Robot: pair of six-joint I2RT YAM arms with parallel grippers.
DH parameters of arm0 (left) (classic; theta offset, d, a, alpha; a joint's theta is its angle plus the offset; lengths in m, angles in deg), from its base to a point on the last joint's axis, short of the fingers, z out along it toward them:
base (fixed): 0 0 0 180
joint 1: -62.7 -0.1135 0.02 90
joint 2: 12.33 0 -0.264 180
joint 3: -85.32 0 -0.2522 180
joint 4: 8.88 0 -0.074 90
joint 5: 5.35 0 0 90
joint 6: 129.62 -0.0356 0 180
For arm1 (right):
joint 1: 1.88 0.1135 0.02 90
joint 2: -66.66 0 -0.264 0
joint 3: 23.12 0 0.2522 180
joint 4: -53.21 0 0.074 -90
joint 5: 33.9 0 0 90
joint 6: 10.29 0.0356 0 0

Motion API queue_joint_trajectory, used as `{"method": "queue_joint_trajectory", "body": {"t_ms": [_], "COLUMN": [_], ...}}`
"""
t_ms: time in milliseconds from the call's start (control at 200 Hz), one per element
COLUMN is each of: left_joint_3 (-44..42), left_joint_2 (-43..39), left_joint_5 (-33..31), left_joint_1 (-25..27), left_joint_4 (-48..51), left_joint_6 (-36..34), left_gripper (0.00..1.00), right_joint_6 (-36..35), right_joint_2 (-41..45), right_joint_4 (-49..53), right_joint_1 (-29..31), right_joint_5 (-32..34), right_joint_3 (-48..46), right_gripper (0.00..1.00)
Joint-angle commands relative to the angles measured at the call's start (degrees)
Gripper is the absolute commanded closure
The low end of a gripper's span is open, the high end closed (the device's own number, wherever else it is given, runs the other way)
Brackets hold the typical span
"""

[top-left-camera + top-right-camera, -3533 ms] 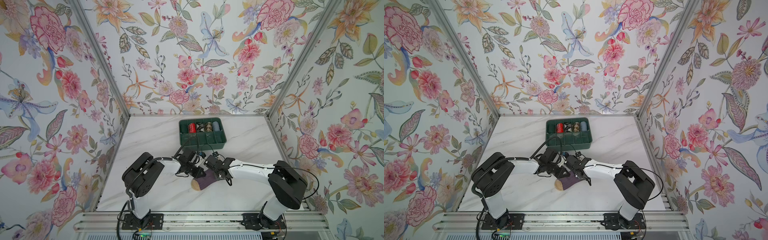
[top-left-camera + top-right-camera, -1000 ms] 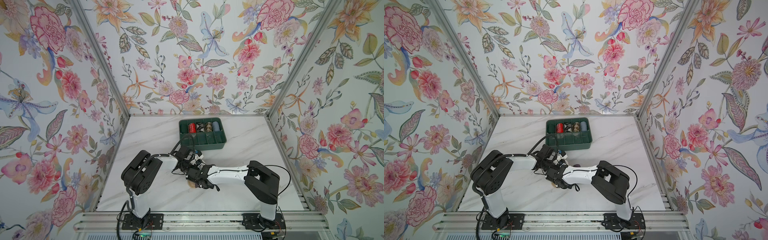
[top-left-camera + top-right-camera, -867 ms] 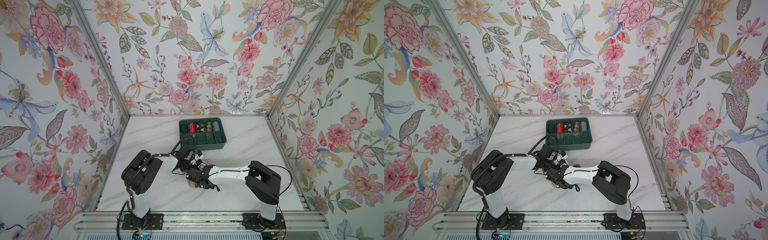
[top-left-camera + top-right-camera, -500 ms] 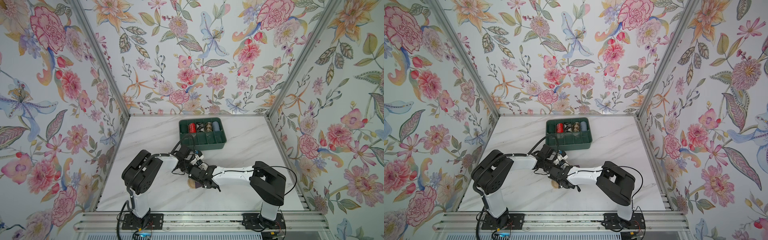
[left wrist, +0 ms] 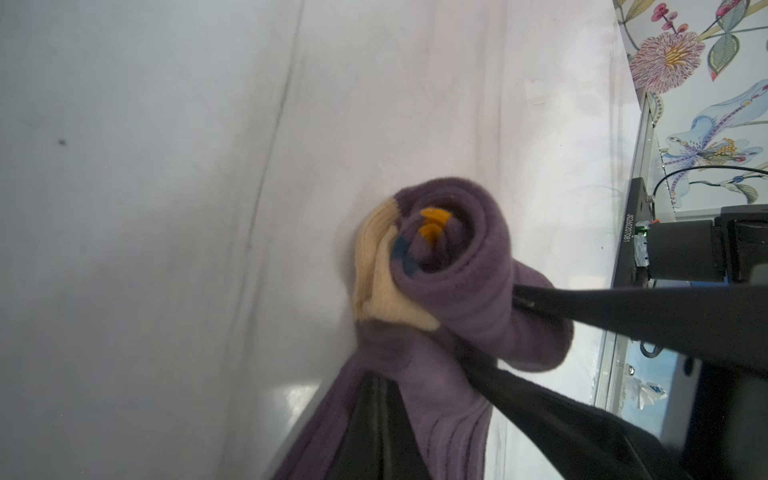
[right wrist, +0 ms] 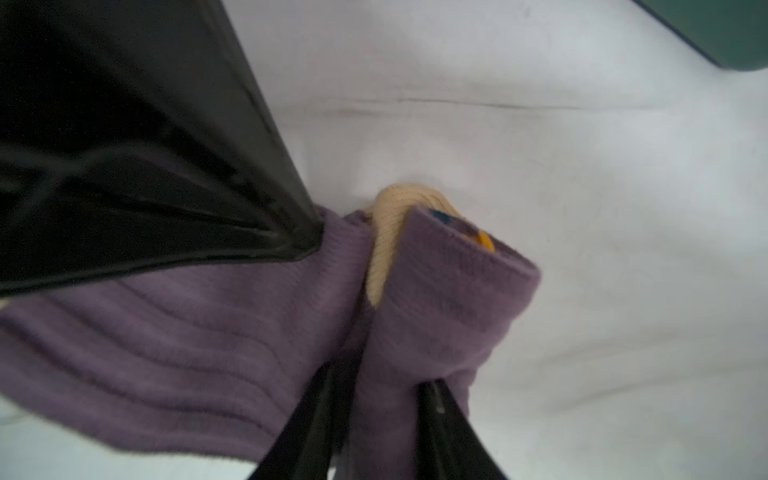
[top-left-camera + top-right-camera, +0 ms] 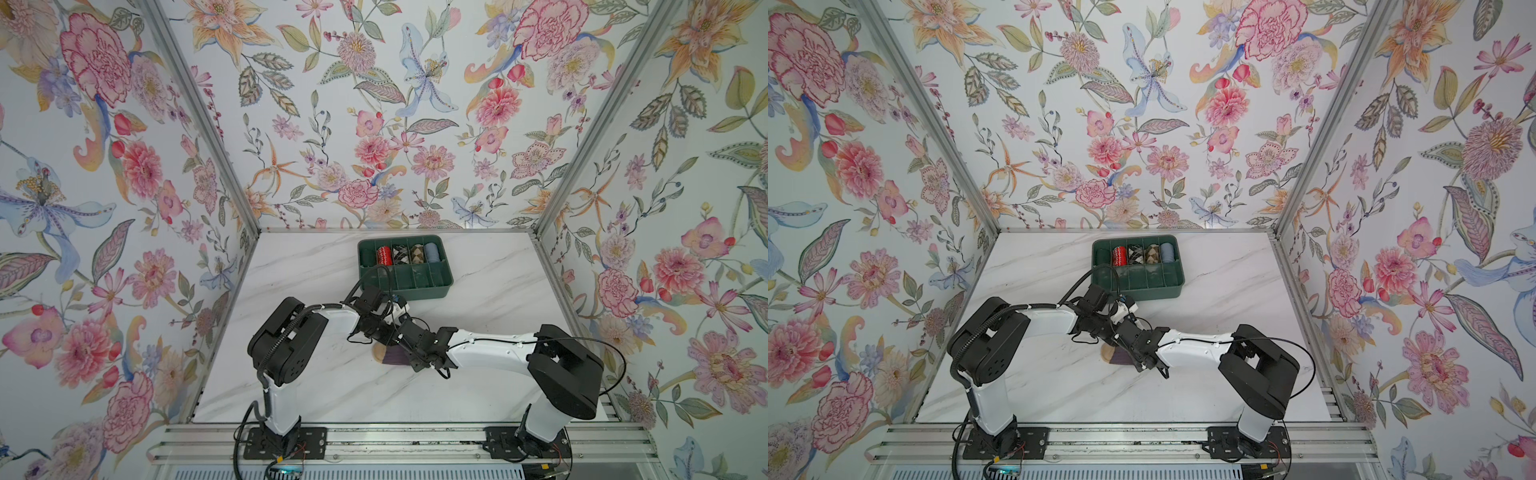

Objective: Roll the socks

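Observation:
The socks lie as a dusty-purple bundle mid-table in both top views, a tan end showing at the left. In the left wrist view the socks are coiled, with tan, navy and orange at the core. My left gripper is shut on the loose purple cloth beside the coil; its black tip presses that cloth. My right gripper reaches across from the right, its fingers part open on either side of the rolled part. In a top view the right gripper covers most of the bundle.
A green divided tray stands behind the arms at mid-back. Its rear slots hold a red patterned roll, patterned rolls and a light-blue roll. Floral walls close in three sides, and a metal rail runs along the front.
The right arm's elbow has swung out to the right while its gripper stays on the bundle. The socks, spread wider seconds ago, are now a tighter coil under both grippers.

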Motion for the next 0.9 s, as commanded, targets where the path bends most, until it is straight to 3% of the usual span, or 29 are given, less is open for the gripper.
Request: {"method": "queue_joint_trajectory", "body": {"t_ms": [0, 440, 756, 896], "left_joint_3": [2.74, 3.88, -0.08, -5.23], "left_joint_2": [0.9, -5.4, -7.98, -8.58], "left_joint_5": [-2.33, -4.28, -0.52, 4.13], "left_joint_1": [0.28, -0.85, -2.35, -3.75], "left_joint_4": [-0.87, 1.56, -6.1, -17.36], "left_joint_6": [0.18, 0.56, 5.48, 12.42], "left_gripper": [1.0, 1.0, 1.0, 1.0], "right_joint_6": [-2.78, -3.56, -3.6, -4.0], "right_joint_2": [-3.47, -4.12, -5.82, -6.58], "right_joint_4": [-4.34, -2.84, -1.32, -0.61], "right_joint_1": [0.73, 0.57, 0.7, 1.05], "right_joint_5": [-17.77, -16.49, -16.16, -15.65], "right_joint_3": [-3.64, -2.67, -1.19, -0.02], "right_gripper": [0.64, 0.64, 0.64, 0.64]}}
